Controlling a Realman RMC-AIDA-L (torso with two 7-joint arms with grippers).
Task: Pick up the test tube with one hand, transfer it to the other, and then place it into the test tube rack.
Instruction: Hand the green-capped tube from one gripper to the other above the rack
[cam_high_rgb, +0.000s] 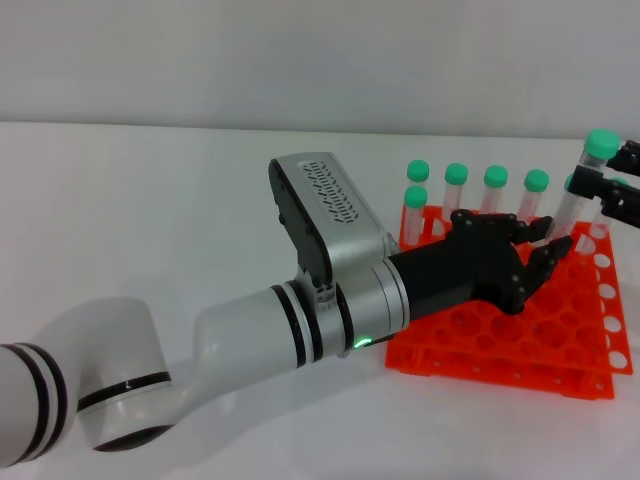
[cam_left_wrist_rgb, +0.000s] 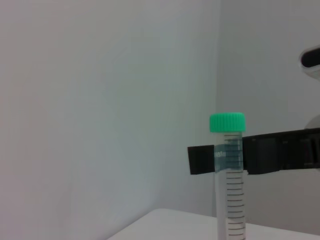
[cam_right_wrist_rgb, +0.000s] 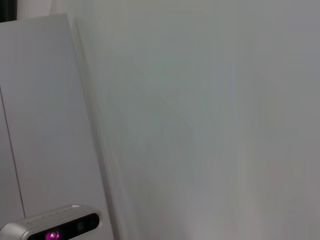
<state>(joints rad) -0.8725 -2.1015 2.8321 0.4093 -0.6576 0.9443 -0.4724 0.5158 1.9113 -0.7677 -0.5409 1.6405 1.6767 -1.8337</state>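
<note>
The left hand (cam_high_rgb: 548, 262) reaches over the orange test tube rack (cam_high_rgb: 520, 330), fingers closed around the tube's lower end. The test tube (cam_high_rgb: 580, 195) stands between those fingers, not yet clamped below its green cap by the right hand (cam_high_rgb: 612, 185). It looks light, stiff and slick; the mid-body seems safest. The right arm is cut off.
</note>
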